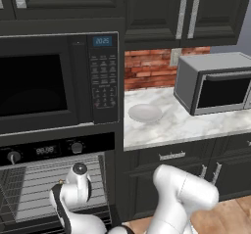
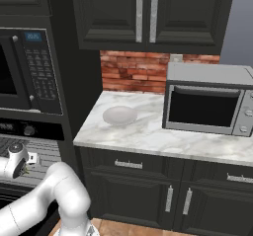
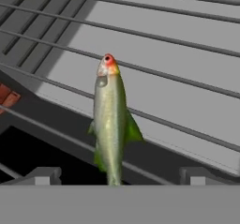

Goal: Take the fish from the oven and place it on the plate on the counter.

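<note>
Fish (image 3: 110, 120) lay lengthwise across the wire rack (image 3: 187, 82) in the open oven (image 1: 54, 179), one only, its tail cut off at the hand view's lower edge. We noted two finger tips (image 3: 44, 175) set wide apart either side of it, gripper (image 3: 119, 178) open, holding nothing. From the base views, the arm hid the fish. One plate (image 1: 145, 113) sat on the counter (image 1: 196, 125), beside one grey microwave (image 1: 215, 83).

Fish (image 3: 110, 120) smooth, glossy; oven (image 1: 54, 179) racks thin metal wire; counter (image 1: 181, 125) polished marble.
</note>
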You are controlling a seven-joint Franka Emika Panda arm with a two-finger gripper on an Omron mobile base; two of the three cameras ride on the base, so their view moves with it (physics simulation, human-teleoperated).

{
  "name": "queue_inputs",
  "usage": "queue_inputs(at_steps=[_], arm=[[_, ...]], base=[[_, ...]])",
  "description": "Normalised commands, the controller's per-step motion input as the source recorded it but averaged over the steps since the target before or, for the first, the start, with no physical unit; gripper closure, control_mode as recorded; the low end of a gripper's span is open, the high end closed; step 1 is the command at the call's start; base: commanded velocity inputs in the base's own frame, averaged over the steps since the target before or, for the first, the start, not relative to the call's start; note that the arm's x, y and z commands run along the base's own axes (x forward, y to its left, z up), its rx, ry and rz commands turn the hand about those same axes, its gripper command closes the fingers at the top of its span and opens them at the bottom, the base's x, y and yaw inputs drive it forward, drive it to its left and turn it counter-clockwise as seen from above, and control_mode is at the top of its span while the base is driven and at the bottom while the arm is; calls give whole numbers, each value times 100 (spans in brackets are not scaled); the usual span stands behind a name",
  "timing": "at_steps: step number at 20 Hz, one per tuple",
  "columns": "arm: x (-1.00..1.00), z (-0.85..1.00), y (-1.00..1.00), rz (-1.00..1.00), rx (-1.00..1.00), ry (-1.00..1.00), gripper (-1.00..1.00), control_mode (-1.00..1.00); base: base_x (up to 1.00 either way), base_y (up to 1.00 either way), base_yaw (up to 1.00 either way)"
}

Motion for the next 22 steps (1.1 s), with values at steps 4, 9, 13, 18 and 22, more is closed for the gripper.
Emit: queue_inputs(at_steps=[4,9,13,18,22], arm=[[27,-26,18,0,0,0,-100,-100],[20,-32,27,0,0,0,-100,-100],[7,-42,25,0,0,0,-100,-100],[0,-80,28,0,1,3,100,-100],[-26,-100,14,0,3,1,100,-100]], base=[[0,0,0],[0,0,0],[0,0,0],[0,0,0],[0,0,0]])
